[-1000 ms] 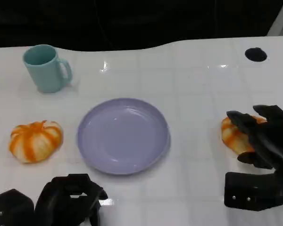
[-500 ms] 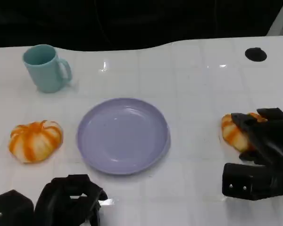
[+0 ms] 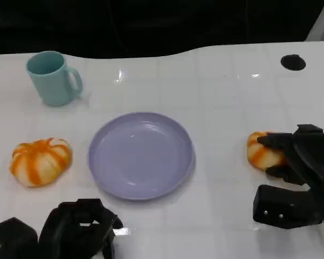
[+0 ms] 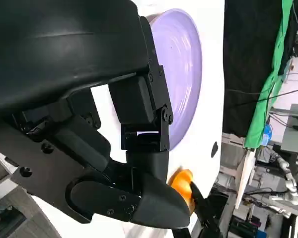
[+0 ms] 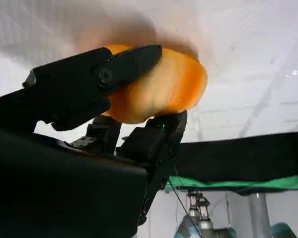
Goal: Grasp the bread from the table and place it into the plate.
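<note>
Head view: your right hand [image 3: 299, 156] grips the orange bread [image 3: 262, 151] on the white surface [image 3: 221, 97], right of the purple plate [image 3: 141, 155] and apart from it. Your left hand [image 3: 78, 229] sits low at the near left, fingers curled in on nothing.

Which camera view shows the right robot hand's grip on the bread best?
The right wrist view: black fingers close around the bread up close. The head view shows the right robot hand covering part of it. The left wrist view shows an orange sliver.
</note>
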Controlling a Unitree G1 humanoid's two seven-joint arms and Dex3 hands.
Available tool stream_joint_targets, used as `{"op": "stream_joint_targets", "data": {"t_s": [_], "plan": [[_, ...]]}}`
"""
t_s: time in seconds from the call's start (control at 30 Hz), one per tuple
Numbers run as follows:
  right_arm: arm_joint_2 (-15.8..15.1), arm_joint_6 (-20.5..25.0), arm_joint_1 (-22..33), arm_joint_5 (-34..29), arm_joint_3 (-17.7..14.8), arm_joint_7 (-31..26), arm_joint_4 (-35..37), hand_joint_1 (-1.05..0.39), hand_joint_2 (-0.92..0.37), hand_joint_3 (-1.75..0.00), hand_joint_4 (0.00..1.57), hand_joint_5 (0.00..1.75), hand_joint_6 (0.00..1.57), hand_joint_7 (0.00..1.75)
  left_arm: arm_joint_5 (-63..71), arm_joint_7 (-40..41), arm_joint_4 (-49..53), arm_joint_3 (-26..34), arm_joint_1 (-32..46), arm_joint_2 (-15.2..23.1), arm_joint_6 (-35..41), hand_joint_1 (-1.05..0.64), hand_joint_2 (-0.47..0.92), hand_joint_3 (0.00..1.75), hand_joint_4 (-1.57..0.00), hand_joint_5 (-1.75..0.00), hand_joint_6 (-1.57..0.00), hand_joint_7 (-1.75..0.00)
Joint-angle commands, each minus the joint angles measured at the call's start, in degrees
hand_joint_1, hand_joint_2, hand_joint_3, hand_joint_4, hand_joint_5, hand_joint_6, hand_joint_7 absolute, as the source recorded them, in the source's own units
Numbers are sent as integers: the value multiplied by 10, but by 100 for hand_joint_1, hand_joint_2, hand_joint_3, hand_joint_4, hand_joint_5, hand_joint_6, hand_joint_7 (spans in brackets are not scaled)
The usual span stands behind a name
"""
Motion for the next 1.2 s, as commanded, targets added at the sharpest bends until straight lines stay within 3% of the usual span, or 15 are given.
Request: {"op": "stream_joint_targets", "data": {"t_s": [0.03, 0.3, 0.67, 0.97, 1.2], "plan": [[-7, -11, -15, -1, 9, -29, 14, -17, -56, -75, 88, 174, 68, 170, 2, 6, -5, 1, 7, 5, -1, -105, 61, 44, -157, -121, -147, -64], [-9, -39, -18, -2, 18, -90, 15, -19, -39, -100, 90, 175, 66, 175, 4, 9, -7, -1, 7, 5, 1, -105, 61, 44, -157, -122, -147, -65], [-7, -91, -17, 1, 19, -138, 1, -17, -33, -124, 96, 175, 72, 175, 3, 13, -4, -2, 3, 3, 2, -105, 61, 43, -157, -122, -147, -65], [-1, -119, -10, 6, 18, -125, -63, -15, -29, -140, 98, 175, 75, 175, 7, 20, -4, -4, 2, 0, 0, -105, 61, 44, -157, -123, -146, -64], [32, -134, -35, 3, 27, -111, -72, -16, -27, -144, 98, 175, 75, 175, 3, 22, 3, -1, -6, 1, 6, -105, 61, 45, -157, -123, -147, -64]]}}
